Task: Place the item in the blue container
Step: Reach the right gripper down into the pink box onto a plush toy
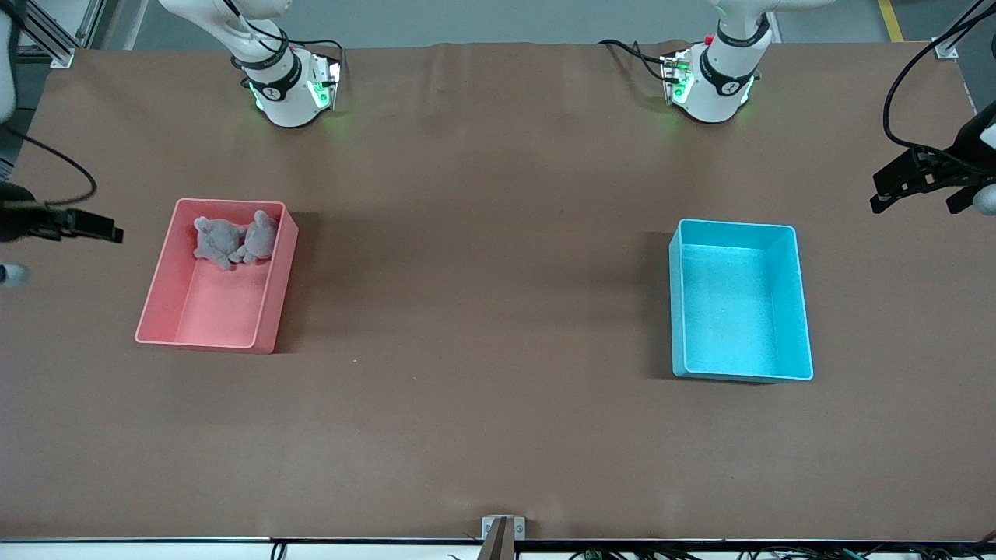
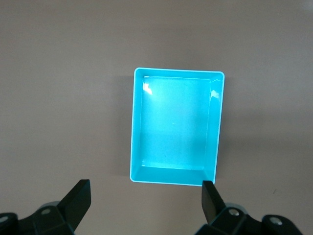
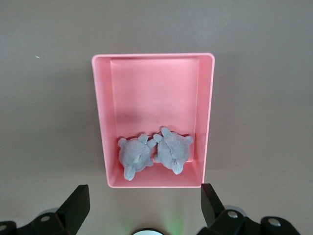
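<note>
The left end effector (image 1: 926,187) is being held in the air with its fingers spread wide and nothing between them, over the desk beside the blue container. The right end effector (image 1: 78,225) is likewise being held wide and empty over the desk beside the pink bin. The desk (image 1: 482,311) is being covered by a plain brown sheet with faint creases. The blue container (image 1: 801,311) is sitting empty toward the left arm's end. A pink bin (image 1: 284,288) is resting toward the right arm's end, well apart; two grey plush toys (image 1: 233,241) are lying in it, touching, at the end nearest the bases. Grey floor is being shown past the desk.
</note>
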